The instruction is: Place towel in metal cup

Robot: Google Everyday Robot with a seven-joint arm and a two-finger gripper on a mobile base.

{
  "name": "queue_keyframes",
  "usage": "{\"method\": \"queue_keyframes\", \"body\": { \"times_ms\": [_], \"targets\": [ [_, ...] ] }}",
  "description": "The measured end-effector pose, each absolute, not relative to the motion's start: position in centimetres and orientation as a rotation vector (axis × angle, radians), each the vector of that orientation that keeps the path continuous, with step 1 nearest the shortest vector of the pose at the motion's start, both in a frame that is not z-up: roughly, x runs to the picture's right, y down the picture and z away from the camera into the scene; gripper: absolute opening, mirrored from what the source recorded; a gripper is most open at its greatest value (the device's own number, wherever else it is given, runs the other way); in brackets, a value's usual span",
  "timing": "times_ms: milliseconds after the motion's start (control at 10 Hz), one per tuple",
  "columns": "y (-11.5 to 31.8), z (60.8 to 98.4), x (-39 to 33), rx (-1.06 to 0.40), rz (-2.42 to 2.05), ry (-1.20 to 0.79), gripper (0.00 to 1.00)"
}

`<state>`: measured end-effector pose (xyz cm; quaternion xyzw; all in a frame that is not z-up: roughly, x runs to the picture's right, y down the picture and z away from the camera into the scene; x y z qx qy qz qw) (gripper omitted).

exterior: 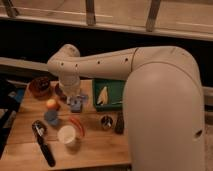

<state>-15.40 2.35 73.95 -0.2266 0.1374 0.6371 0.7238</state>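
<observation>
Towel (76,105) hangs clamped in end effector (75,99) above table (102,150).

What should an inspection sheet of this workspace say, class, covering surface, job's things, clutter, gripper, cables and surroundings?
Surface: wooden table, crowded with small items.
Job's things: towel at the gripper's tip, apparently held; metal cup upright, apart from it, nearer the camera.
Clutter: white cup, green tray, orange ball, blue disc, brown bowl, black tool.
Gripper: gripper shut, pointing down over the table.
Cables: nothing seen.
Surroundings: railing behind the table.
</observation>
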Motion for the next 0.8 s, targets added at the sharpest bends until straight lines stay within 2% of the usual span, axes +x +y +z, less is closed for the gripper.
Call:
{"method": "queue_keyframes", "body": {
  "times_ms": [400, 800],
  "targets": [
    [2.4, 74.4, -14.9, -0.49, 1.43, 0.332, 0.0],
    [4.2, 74.6, -7.5, -0.428, 1.55, 0.475, 0.0]
  ]
}}
